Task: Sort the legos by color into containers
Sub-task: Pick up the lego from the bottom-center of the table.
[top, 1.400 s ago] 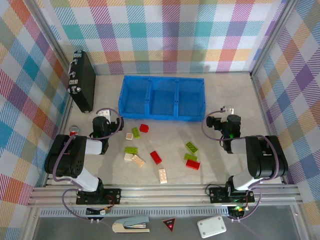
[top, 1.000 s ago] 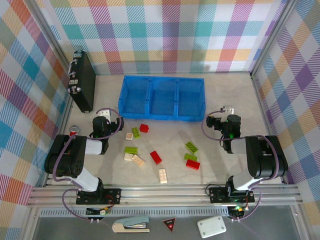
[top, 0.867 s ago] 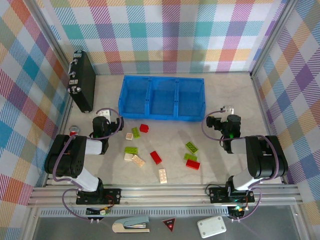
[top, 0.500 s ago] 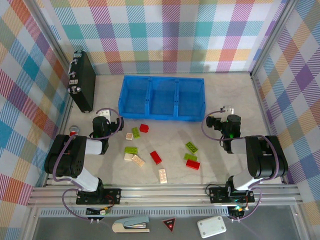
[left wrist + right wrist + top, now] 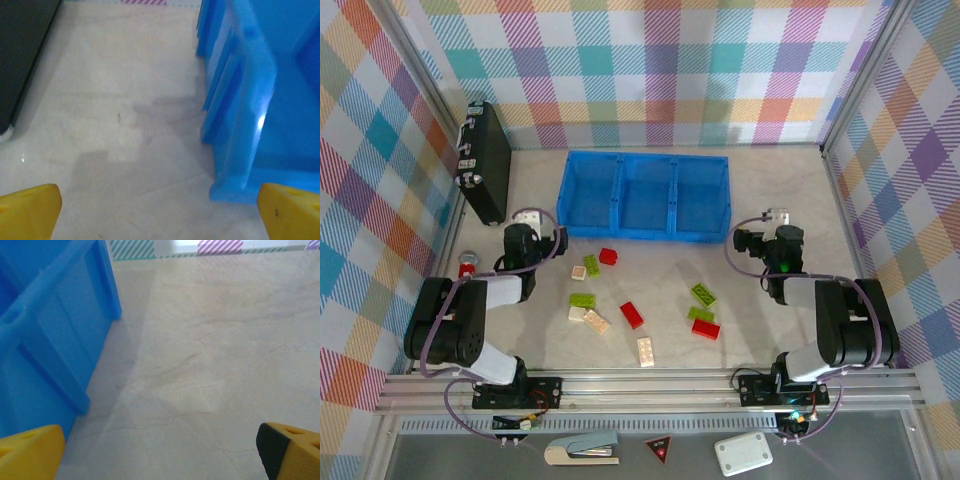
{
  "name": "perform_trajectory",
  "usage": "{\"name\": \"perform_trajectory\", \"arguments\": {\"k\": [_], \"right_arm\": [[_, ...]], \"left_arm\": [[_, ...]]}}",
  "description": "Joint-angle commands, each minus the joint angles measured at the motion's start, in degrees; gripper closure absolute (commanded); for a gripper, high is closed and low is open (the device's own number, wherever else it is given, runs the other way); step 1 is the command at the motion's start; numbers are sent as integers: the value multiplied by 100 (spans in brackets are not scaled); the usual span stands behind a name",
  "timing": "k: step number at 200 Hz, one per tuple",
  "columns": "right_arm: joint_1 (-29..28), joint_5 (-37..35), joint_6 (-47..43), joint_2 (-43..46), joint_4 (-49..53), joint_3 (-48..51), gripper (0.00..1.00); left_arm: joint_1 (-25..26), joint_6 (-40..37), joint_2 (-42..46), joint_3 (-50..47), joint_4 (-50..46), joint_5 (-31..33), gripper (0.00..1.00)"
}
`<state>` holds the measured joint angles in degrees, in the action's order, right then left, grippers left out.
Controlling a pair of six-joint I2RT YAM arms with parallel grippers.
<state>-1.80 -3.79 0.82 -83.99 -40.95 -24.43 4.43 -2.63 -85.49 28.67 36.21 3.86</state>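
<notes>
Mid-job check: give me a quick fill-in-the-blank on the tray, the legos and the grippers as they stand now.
1. The blue tray has ___ compartments, none with a lego in it.
2. The lego nearest the tray is coloured ___.
3. The left gripper and the right gripper both have their jaws ___.
4. In the top view, the black case lies on the tray's ___ side.

Missing words: three; red; open; left.

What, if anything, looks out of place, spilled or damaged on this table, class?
Nothing stands out. The legos lie loose on the table in front of the blue tray, whose three compartments hold nothing; none looks spilled or broken.
</notes>
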Motion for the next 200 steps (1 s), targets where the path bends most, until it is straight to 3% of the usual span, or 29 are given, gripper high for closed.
{"name": "perform_trajectory", "arguments": {"k": [1,54,84,131,200], "right_arm": [[31,97,22,222,437,-243,1],[32,211,202,880,2491,-819,0],[32,421,470,1270,4047,-1257,2],[-94,894,932,1586,5875,-1848,9],[-1371,504,1278,1166,7677,-2631,15]], "left_arm": [[39,-76,274,282,-728,-68,0],[32,463,822,567,-1675,151,0],[36,914,1035,1004,-2867,142,0],[42,1314,1252,1850,-4720,-597,0],[41,1163,1367,3055,-6973,-1359,0]]}}
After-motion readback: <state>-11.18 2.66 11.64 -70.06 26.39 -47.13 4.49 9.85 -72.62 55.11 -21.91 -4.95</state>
